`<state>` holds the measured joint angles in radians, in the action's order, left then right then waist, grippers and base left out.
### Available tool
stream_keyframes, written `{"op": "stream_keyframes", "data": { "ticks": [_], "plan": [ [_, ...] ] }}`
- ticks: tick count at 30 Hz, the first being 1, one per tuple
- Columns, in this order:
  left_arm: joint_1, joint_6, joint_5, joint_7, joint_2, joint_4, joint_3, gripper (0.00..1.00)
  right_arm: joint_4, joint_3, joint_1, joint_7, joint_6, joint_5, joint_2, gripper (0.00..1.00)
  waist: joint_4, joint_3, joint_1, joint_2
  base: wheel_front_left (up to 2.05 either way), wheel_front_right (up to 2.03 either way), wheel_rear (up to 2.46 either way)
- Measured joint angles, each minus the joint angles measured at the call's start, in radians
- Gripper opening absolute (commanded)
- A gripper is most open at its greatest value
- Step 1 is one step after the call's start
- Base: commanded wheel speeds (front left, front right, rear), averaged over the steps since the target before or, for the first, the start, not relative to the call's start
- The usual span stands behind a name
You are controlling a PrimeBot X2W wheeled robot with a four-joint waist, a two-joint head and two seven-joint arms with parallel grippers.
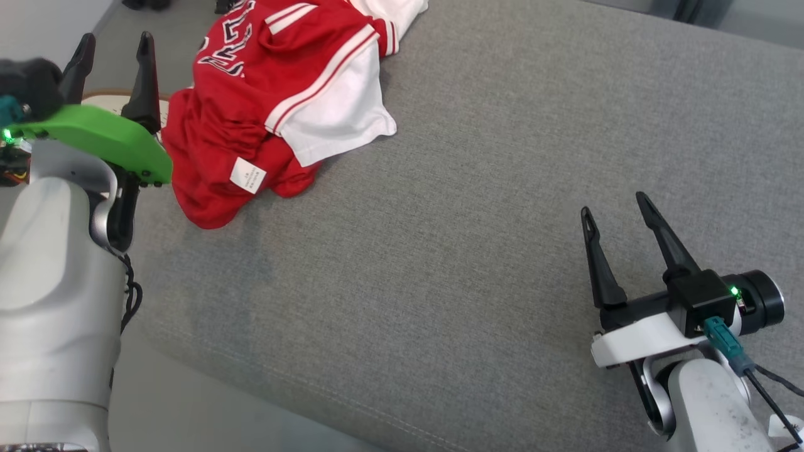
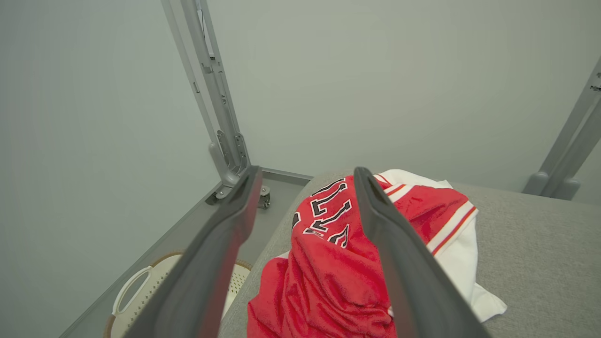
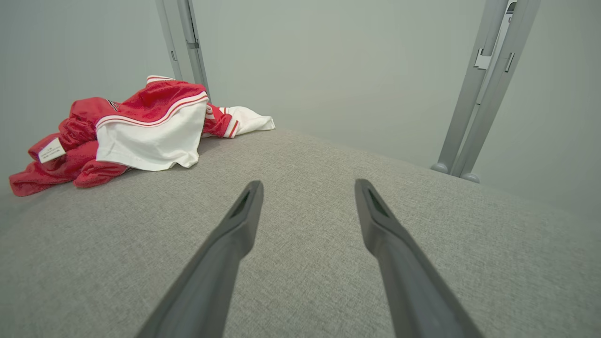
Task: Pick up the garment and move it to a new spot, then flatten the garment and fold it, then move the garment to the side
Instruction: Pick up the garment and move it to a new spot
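Observation:
The garment (image 1: 264, 107) is a red jersey with white sleeves, striped trim and dark lettering, lying crumpled at the far left of the grey cushioned surface (image 1: 477, 207). My left gripper (image 1: 116, 41) is open just left of the heap, over the surface's left edge, holding nothing. In the left wrist view the garment (image 2: 333, 272) lies beyond and between the spread fingers (image 2: 225, 225). My right gripper (image 1: 615, 207) is open at the near right, well away from the cloth. The right wrist view has the garment (image 3: 131, 131) at the far left, and the fingers (image 3: 244, 220) are spread above bare fabric.
A white slotted basket with a brown rim (image 2: 136, 291) sits on the floor beside the surface's left edge. Grey metal frame posts (image 2: 216, 103) (image 3: 483, 89) rise behind the surface against a pale wall. The broad grey surface lies between the two grippers.

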<state>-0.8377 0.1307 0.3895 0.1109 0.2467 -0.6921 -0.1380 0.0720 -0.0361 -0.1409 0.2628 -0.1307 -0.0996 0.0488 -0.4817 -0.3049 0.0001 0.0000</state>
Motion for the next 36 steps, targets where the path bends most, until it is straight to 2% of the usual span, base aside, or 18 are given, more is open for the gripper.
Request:
{"op": "stream_keyframes", "data": {
  "ticks": [5, 11, 17, 23, 24, 25, 29, 36],
  "plan": [
    [-0.121, 0.000, 0.120, -0.132, 0.030, -0.175, -0.082, 1.00, -0.001, -0.005, -0.048, 0.000, 0.000, -0.019, 0.015, 1.00, 0.027, -0.075, 0.0000, 0.0000, 0.00, 0.00, 0.00],
    [-0.224, 0.000, 0.215, -0.147, 0.060, -0.281, -0.154, 1.00, -0.013, -0.010, -0.086, 0.000, 0.000, -0.013, 0.032, 1.00, 0.065, -0.162, 0.0000, 0.0000, 0.00, 0.00, 0.00],
    [-0.249, 0.000, 0.295, -0.217, 0.081, -0.383, -0.209, 1.00, -0.026, -0.046, -0.114, 0.000, 0.000, 0.021, 0.049, 1.00, 0.115, -0.232, 0.0000, 0.0000, 0.00, 0.00, 0.00],
    [-0.254, 0.000, 0.349, -0.206, 0.083, -0.429, -0.237, 1.00, -0.041, -0.053, -0.123, 0.004, -0.001, 0.028, 0.044, 1.00, 0.156, -0.279, 0.0000, 0.0000, 0.00, 0.00, 0.00],
    [-0.254, 0.000, 0.354, -0.186, 0.084, -0.429, -0.242, 0.46, -0.042, -0.053, -0.125, 0.004, -0.001, 0.028, 0.043, 1.00, 0.161, -0.285, 0.0000, 0.0000, 0.00, 0.00, 0.00],
    [-0.254, 0.000, 0.358, -0.170, 0.084, -0.427, -0.248, 0.00, -0.043, -0.053, -0.127, 0.005, -0.001, 0.028, 0.042, 1.00, 0.164, -0.289, 0.0000, 0.0000, 0.00, 0.00, 0.00],
    [-0.250, 0.000, 0.378, -0.084, 0.089, -0.399, -0.285, 0.00, -0.034, -0.055, -0.131, 0.006, -0.001, 0.029, 0.039, 1.00, 0.171, -0.285, 0.0000, 0.0000, 0.00, 0.00, 0.00],
    [-0.245, 0.000, 0.425, 0.024, 0.155, -0.300, -0.395, 0.00, 0.020, -0.070, -0.108, 0.003, -0.001, 0.057, 0.026, 1.00, 0.169, -0.201, 0.0000, 0.0000, 0.00, 0.00, 0.00]
  ]
}}
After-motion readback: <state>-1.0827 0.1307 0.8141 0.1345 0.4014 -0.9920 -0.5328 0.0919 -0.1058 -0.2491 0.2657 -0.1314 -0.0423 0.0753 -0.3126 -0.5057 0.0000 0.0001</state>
